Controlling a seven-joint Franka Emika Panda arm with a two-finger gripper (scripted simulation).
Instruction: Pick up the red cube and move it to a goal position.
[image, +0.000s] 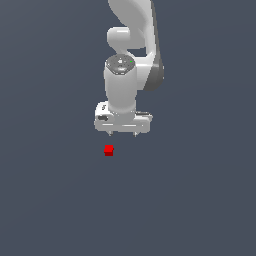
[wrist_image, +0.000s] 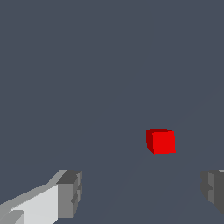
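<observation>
The red cube (image: 108, 150) is a tiny bright red block lying on the flat dark grey floor. My white gripper (image: 122, 134) hangs above it, a little toward the exterior view's right of the cube, pointing down. Its two short fingertips stand apart with nothing between them, so it is open and empty. In the wrist view the red cube (wrist_image: 161, 141) lies on the floor beyond the gripper (wrist_image: 142, 194), and one grey fingertip (wrist_image: 70, 194) shows clearly while the other sits at the picture's edge.
The white arm (image: 131, 35) rises behind the gripper toward the top of the exterior view. The dark grey floor (image: 50, 200) spreads all around with no other objects in sight.
</observation>
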